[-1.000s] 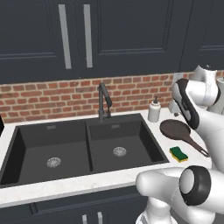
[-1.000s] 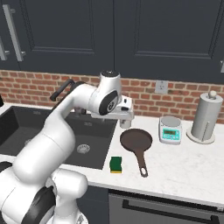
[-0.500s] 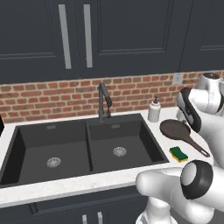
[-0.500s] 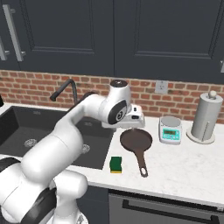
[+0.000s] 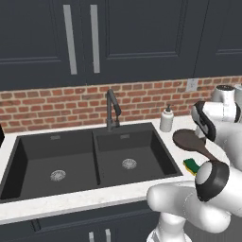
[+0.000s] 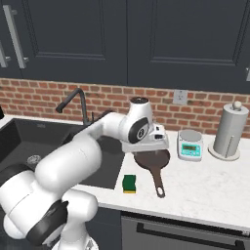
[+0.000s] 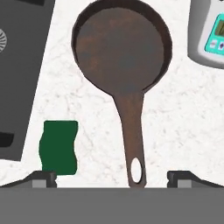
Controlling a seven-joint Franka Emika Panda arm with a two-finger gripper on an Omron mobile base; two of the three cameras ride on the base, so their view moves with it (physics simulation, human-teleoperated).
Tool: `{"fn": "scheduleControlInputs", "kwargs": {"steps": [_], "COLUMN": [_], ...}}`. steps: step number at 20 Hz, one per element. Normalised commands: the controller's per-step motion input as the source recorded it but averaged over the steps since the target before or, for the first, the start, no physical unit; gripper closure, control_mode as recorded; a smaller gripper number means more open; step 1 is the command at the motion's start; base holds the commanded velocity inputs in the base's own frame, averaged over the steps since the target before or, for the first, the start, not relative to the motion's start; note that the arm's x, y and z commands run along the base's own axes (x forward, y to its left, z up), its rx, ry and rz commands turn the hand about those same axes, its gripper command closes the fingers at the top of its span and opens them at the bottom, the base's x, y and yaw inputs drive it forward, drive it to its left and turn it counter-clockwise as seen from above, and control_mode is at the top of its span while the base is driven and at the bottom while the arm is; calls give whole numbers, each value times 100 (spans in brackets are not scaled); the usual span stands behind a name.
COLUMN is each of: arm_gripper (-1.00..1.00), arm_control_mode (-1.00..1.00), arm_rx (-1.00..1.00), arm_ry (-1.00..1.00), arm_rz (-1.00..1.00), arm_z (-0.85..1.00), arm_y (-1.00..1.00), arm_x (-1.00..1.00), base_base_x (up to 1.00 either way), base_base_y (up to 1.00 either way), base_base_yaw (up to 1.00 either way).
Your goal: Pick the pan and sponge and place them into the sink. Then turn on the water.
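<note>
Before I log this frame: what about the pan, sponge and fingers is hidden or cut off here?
- Pan: in the right base view the hand covers the far part of its bowl.
- Pan handle, left base view: its end runs behind the robot's own arm.
- Sponge: in the left base view the arm cuts off its near side.
- Fingers: in the hand view just the tips show, spread wide, either side of the handle.

One pan (image 7: 120, 46), one sponge (image 7: 58, 147), one sink (image 5: 90, 160), one scale (image 6: 189, 145), one paper-towel roll (image 6: 228, 130), one soap bottle (image 5: 166, 118).
</note>
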Motion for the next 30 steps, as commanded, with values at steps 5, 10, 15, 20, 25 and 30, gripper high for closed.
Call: {"fn": "scheduleControlInputs", "kwargs": {"steps": [5,10,15,20,25,30], "arm_gripper": [-100,-100,-100,-100,-100,-100], "arm_control_mode": [-100,-100,-100,-100,-100,-100], "arm_rx": [0,0,0,2,3,3], "arm_ry": [14,12,2,0,0,0], "arm_rz": [20,13,9,9,0,0], "arm_z": [-66,-47,-29,-22,-23,-20], "arm_y": [-30,-16,-15,-8,0,-1], "arm_x": [0,1,2,14,16,14], "base_base_x": [0,0,0,0,0,0], "base_base_y": [0,0,0,0,0,0], "base_base_yaw": [0,0,0,0,0,0]}}
